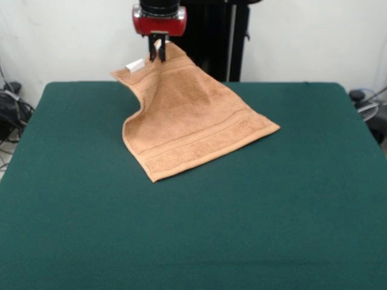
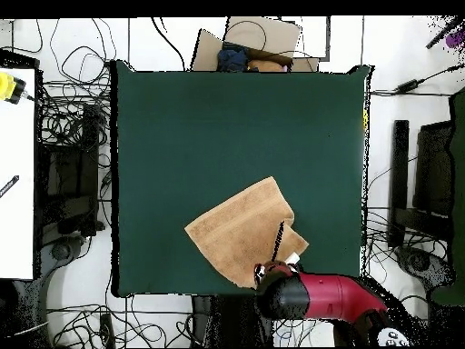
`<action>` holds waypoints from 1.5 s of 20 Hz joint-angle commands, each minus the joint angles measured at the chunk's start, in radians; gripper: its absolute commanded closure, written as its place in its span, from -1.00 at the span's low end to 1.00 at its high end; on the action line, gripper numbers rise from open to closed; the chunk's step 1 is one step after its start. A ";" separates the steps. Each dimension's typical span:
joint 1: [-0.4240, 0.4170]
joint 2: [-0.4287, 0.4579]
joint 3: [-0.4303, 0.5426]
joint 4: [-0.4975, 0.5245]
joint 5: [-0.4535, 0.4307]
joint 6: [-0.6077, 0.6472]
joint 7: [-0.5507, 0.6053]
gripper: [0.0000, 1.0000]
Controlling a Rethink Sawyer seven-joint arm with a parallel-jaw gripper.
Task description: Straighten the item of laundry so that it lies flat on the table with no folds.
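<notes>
Green cloth over the whole table [image 1: 290, 211], broad and bare apart from one piece of laundry. Much bigger than that piece.

Tan-orange terry next: towel [image 1: 193, 124], roughly square, set on the table's half toward the pedestal and a little off centre, turned diamond-wise to the table's edges. Not flat. Lower part spread on the cloth, with one corner pointing to the front view's right and another toward the camera. Upper part raised off the surface to a peak, a soft fold running down its left side from the lifted corner. Woven border band visible along the near edge, a second band close to the raised end. In the overhead view, same towel [image 2: 241, 229] near the table's bottom edge, one corner tucked beneath the arm.

Red and black arm [image 2: 327, 296] reaching in from the base side, ending above that corner.

Gripper [image 1: 158, 52] pinched narrow on the towel's raised corner, dark fingers [image 1: 153, 51] close together with cloth between them, holding it clear of the table.

White label [image 1: 134, 64] sticking out sideways from the lifted edge, just beside the gripper. White loop: cannot tell from either view.
</notes>
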 commanded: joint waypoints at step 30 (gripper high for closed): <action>0.051 0.268 0.216 -0.319 0.031 -0.017 0.024 -1.00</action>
